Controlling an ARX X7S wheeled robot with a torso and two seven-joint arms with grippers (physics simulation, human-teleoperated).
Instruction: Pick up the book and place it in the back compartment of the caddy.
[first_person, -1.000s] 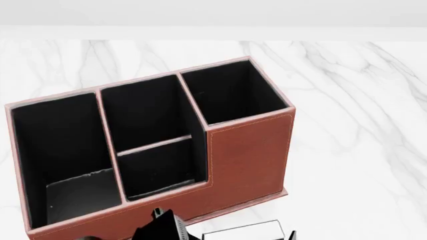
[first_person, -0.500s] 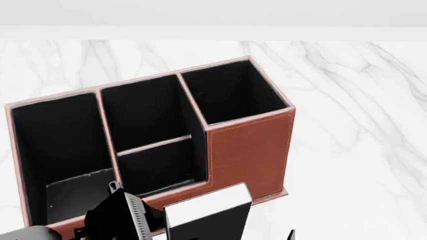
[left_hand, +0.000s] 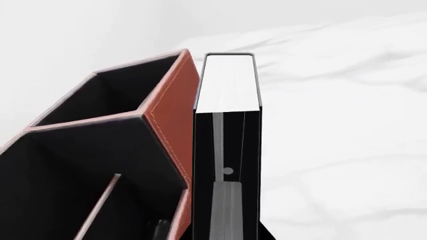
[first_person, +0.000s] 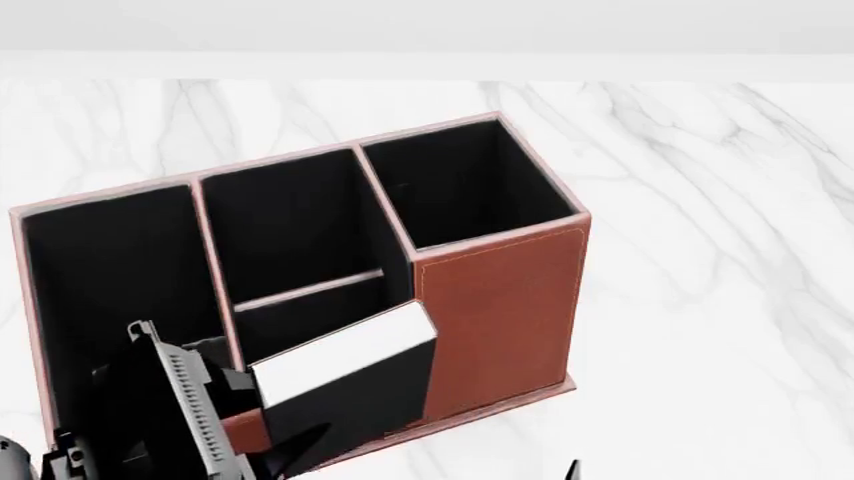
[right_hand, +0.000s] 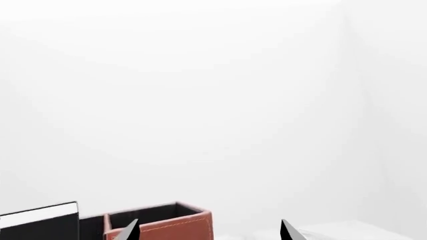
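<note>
The black book (first_person: 350, 388), white page edges up, hangs tilted in front of the caddy's (first_person: 501, 300) low outer wall. It covers the near edge of the small shallow front compartment (first_person: 310, 315). My left gripper (first_person: 274, 445) is shut on the book's lower left end. In the left wrist view the book (left_hand: 227, 95) stands just beside the caddy's wall (left_hand: 170, 117), with the gripper (left_hand: 227, 205) clamped on its covers. My right gripper (right_hand: 210, 232) is open and empty; past it show the caddy (right_hand: 167, 227) and the book (right_hand: 40, 222). Only its tip (first_person: 577, 468) shows in the head view.
The caddy stands on a white marble table (first_person: 707, 250). Behind the shallow cell lies a deeper middle cell (first_person: 287, 220). A tall square cell (first_person: 461, 185) is at the right and a long cell (first_person: 114, 290) at the left. A pale wall runs behind the table.
My left gripper has lifted the book up and leftward from the bottom edge of the head view. The book now overlaps the caddy's low front wall. The right gripper's tip has barely moved.
</note>
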